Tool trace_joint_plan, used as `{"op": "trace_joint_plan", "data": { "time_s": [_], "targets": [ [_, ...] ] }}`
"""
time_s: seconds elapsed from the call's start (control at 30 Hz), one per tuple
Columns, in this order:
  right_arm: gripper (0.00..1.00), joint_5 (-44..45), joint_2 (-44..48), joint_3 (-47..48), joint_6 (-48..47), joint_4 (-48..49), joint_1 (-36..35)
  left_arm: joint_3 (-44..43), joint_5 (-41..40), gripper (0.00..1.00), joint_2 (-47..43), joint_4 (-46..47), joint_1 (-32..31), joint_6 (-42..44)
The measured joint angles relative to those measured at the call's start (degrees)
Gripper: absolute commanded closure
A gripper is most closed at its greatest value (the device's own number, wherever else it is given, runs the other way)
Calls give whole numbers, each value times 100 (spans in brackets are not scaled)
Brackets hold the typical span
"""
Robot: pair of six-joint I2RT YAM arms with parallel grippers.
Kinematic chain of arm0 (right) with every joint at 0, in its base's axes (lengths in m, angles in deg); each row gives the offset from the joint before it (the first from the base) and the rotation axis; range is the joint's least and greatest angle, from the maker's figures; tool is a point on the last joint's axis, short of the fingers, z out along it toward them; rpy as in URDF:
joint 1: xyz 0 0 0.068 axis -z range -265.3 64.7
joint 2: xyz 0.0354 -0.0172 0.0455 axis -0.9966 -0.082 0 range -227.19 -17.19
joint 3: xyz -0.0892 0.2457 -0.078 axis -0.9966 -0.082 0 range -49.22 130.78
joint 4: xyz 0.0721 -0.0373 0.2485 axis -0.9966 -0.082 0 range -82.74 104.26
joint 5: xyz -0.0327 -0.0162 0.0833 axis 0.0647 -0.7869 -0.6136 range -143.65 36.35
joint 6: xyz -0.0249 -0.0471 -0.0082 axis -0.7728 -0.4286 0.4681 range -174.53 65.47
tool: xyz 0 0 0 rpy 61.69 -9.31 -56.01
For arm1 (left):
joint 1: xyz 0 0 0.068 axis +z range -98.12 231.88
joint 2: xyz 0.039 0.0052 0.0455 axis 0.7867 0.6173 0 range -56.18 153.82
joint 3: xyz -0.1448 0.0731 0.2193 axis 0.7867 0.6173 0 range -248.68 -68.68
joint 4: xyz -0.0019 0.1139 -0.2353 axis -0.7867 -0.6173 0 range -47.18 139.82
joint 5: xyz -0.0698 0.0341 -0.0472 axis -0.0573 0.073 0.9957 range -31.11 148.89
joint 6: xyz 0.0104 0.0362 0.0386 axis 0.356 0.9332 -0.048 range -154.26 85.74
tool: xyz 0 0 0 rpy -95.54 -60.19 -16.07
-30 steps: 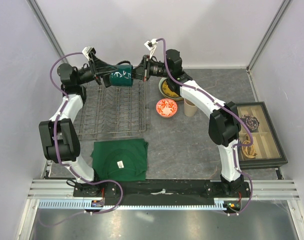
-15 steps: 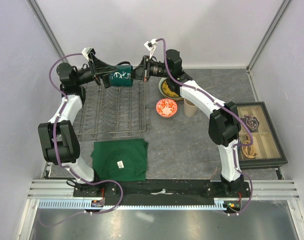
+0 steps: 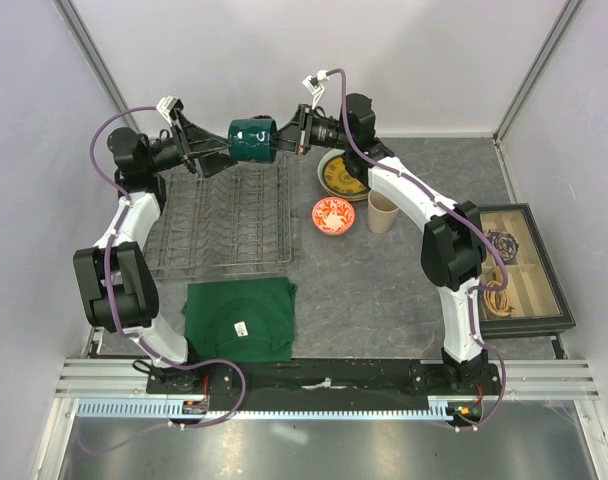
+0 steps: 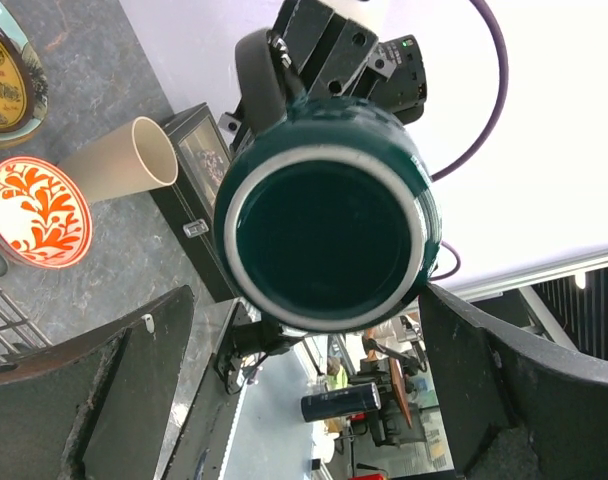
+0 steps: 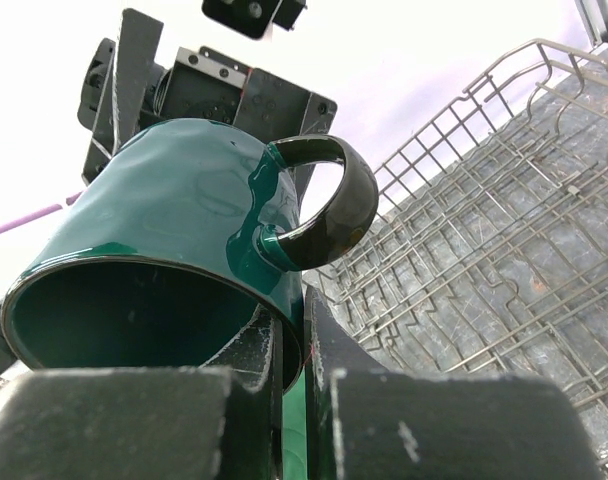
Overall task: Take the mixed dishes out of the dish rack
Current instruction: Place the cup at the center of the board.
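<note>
The dark green mug (image 3: 252, 138) hangs in the air above the far end of the grey wire dish rack (image 3: 224, 220). My right gripper (image 3: 284, 140) is shut on the mug's rim, one finger inside and one outside, as the right wrist view shows (image 5: 289, 300). My left gripper (image 3: 222, 155) is open just left of the mug and apart from it; the left wrist view (image 4: 309, 330) faces the mug's base (image 4: 324, 225). On the table right of the rack are the yellow-and-dark patterned plate (image 3: 342, 175) with a pale teal rim under it, the red-and-white bowl (image 3: 333, 214) and the beige cup (image 3: 382, 212). The cream plate is hidden.
A dark green folded cloth (image 3: 239, 318) lies in front of the rack. A black compartment box (image 3: 514, 265) sits at the right edge of the table. Grey walls close in the left, right and far sides.
My left gripper has opened slightly wider and hardly moved. My right gripper, still holding the mug, has moved it slightly and turned it.
</note>
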Motion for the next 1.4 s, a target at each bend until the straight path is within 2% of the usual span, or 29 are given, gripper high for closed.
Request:
{"op": "trace_joint_plan", "data": {
  "time_s": [0.27, 0.43, 0.6, 0.73, 0.93, 1.13, 1.4],
  "targets": [
    [100, -107, 2, -52, -28, -61, 114, 4, 92, 1, -4, -48, 114, 140],
    [100, -48, 101, -52, -739, -1014, 330, -4, 133, 1, -11, -505, 291, 629],
    [100, 382, 358, -39, -1958, -2496, 664, -201, 70, 1, -24, -2135, 396, 2122],
    [100, 1016, 623, -26, -3101, -3829, 835, -789, -214, 1, -28, -4105, 422, 3856],
    [100, 1926, 979, -26, -4568, -5405, 798, -1220, -769, 1, -42, -5928, 439, 5786],
    [100, 2520, 1215, -26, -5595, -6620, 761, -1340, -1292, 1, -42, -7084, 450, 6970],
    [100, 3250, 1379, -157, -6738, -7838, 732, -1502, -1786, 1, -37, -7938, 450, 7844]
  ]
}}
